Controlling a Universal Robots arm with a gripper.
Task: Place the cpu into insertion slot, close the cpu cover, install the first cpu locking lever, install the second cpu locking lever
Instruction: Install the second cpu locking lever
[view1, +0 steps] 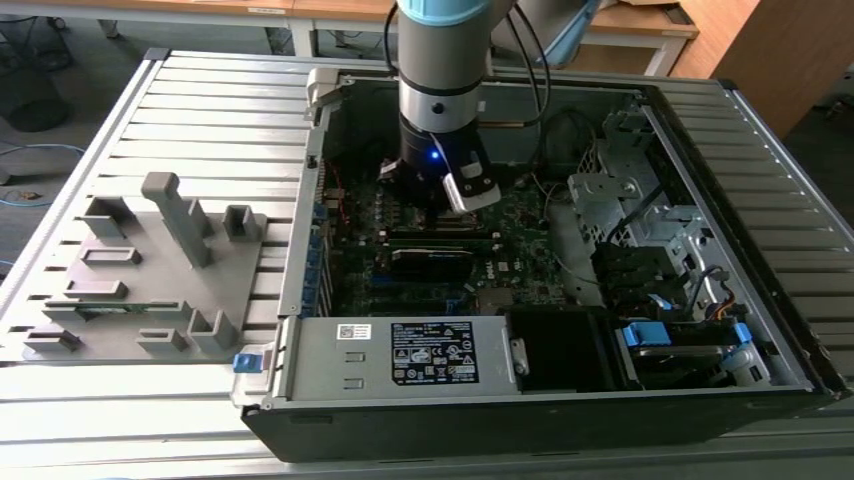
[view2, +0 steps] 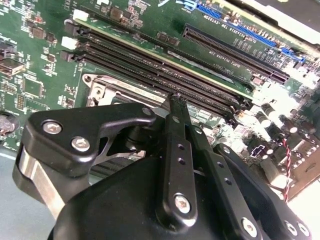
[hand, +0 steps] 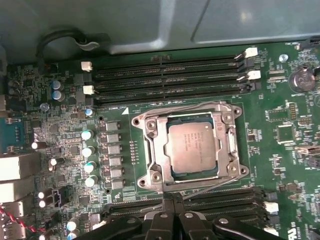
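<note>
Inside the open computer case (view1: 561, 330), the gripper (hand: 172, 199) hangs low over the motherboard (hand: 60, 100), its fingers (view2: 177, 107) pinched together with nothing visible between them. Just beside the fingertips, the cpu (hand: 192, 148) sits in the insertion slot (hand: 189, 118), with the cpu cover (hand: 159, 150) folded flat around it.

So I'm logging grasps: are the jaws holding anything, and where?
Nothing held. The gripper has its jaws shut and empty beside the cpu cover; the cpu sits in its socket.
</note>
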